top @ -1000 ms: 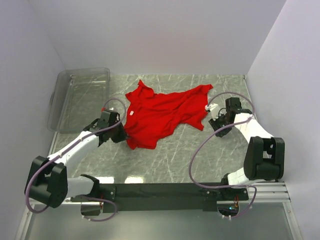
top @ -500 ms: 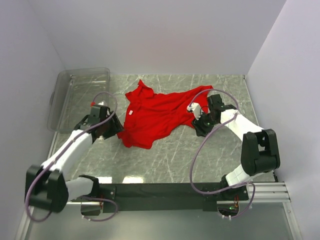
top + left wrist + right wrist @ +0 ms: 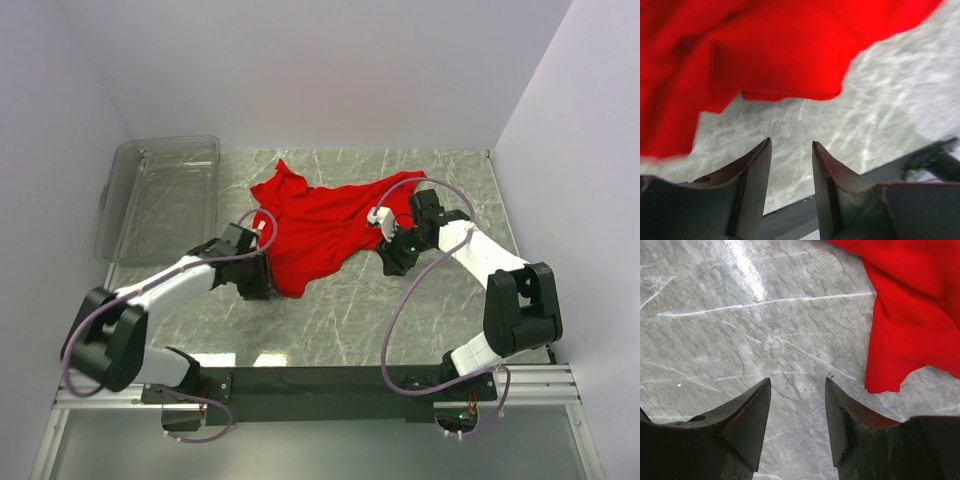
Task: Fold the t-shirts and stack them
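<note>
Left gripper (image 3: 791,145), jaws apart and empty, faces the near hem of the t-shirt (image 3: 765,50) just ahead. Right gripper (image 3: 797,382), also spread and empty, has cloth ahead to its right. The t-shirt sprawls crumpled on the table (image 3: 340,320), long axis running near-left to far-right.

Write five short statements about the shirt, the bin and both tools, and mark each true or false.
1. The red t-shirt lies crumpled and unfolded on the table. True.
2. The t-shirt sits inside the clear plastic bin. False: the bin stands apart at the far left, and the shirt lies on the marble.
3. The left tool is open with nothing between its fingers. True.
4. The right tool is shut on a sleeve. False: it is open over bare marble, with the shirt's edge off to one side.
5. Only one t-shirt is in view. True.
</note>
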Action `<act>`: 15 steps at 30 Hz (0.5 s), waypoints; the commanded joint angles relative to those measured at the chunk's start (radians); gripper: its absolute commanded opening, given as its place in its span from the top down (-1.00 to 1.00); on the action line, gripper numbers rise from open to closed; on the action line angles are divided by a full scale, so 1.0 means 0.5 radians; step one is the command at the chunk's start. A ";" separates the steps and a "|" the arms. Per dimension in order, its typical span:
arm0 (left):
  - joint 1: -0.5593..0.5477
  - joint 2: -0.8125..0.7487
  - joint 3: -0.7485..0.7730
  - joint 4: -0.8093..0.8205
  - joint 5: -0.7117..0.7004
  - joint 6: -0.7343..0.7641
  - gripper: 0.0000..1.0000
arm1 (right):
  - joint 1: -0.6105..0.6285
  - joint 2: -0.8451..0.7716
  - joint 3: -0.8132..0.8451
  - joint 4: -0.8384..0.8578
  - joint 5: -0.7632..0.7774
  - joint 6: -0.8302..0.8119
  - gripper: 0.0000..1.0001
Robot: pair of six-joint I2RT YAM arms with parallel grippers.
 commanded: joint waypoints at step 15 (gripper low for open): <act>-0.181 0.485 0.267 0.025 -0.513 -0.095 0.00 | -0.018 -0.142 -0.062 0.108 0.022 0.103 -0.08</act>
